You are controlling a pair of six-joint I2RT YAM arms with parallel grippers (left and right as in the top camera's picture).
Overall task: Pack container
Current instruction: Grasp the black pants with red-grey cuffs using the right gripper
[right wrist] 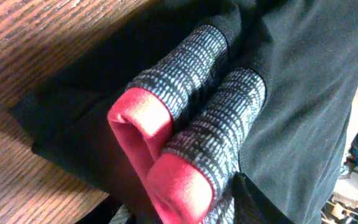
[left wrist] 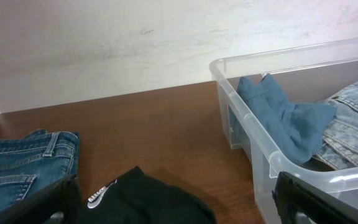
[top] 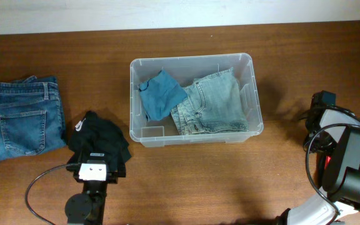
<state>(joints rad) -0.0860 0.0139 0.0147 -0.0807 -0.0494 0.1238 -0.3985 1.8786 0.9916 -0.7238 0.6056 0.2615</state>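
The clear container (top: 195, 139) stands mid-table and holds a blue cloth (top: 160, 94) and folded light jeans (top: 212, 103). In the left wrist view its rim (left wrist: 248, 115) is at the right. A black garment (top: 99, 134) with a white logo lies left of the container. My left gripper (top: 97, 156) hangs over its near edge. It is open, with the garment (left wrist: 148, 199) below its wide-spread fingers (left wrist: 179, 208). My right arm (top: 339, 147) is at the table's right edge. Its wrist view is filled by a grey knit item with red tips (right wrist: 185, 118) against black cloth (right wrist: 303, 93).
Folded dark blue jeans (top: 22, 115) lie at the far left and show in the left wrist view (left wrist: 23, 162). A black cable (top: 42, 181) loops by the left arm's base. Bare wood (top: 230, 181) lies in front of the container.
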